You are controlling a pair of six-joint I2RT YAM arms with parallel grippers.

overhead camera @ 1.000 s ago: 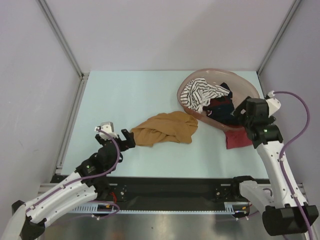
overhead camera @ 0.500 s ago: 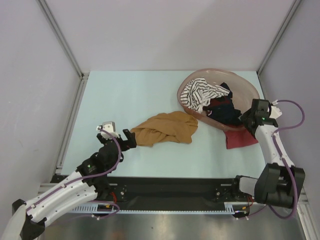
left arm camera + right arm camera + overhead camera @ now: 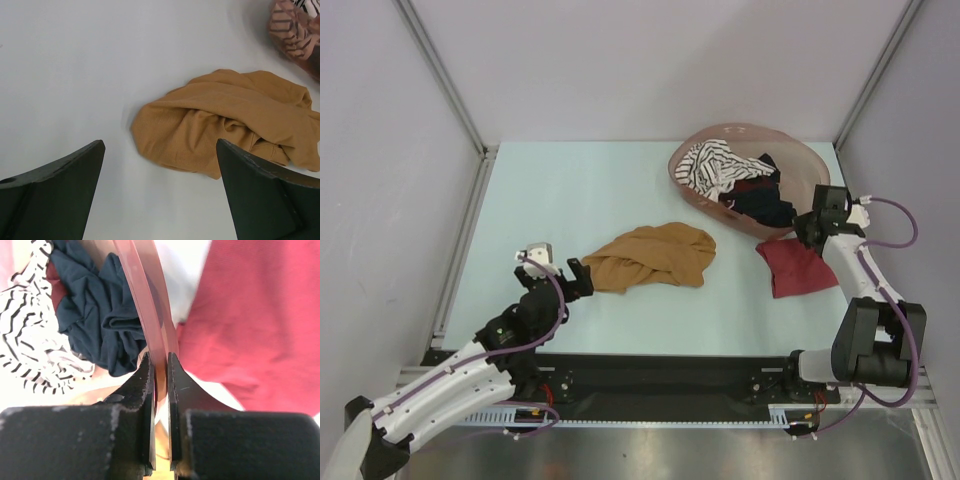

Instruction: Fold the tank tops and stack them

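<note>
From above, the right gripper [image 3: 817, 222] is reaching to the near right edge of the pinkish-brown plastic basket [image 3: 685, 190], which is sitting at the far right of the pale table [image 3: 570, 190]. Whether it is gripping anything is not showing from that height. The right wrist camera is settling it: the two dark fingers [image 3: 145, 390] are pinching the basket's thin translucent rim between them, with only the wall's thickness keeping them apart. That same close view is showing a dark navy-black tank top [image 3: 105, 315] bunched against the inside of the wall and a black-and-white striped tank top [image 3: 30, 340] crumpled beyond it. Outside the basket, a dark red tank top [image 3: 800, 268] is lying flat on the table just beside the gripper. The overhead view is also showing a mustard-brown tank top [image 3: 655, 255] lying rumpled near the table's middle, well apart from the basket. The left gripper [image 3: 575, 278] is hovering just beside its left end. The left wrist camera is showing these fingers [image 3: 60, 200] spread wide and holding nothing, with the mustard-brown cloth lying ahead between them and a corner of the basket blurring into the upper right.
</note>
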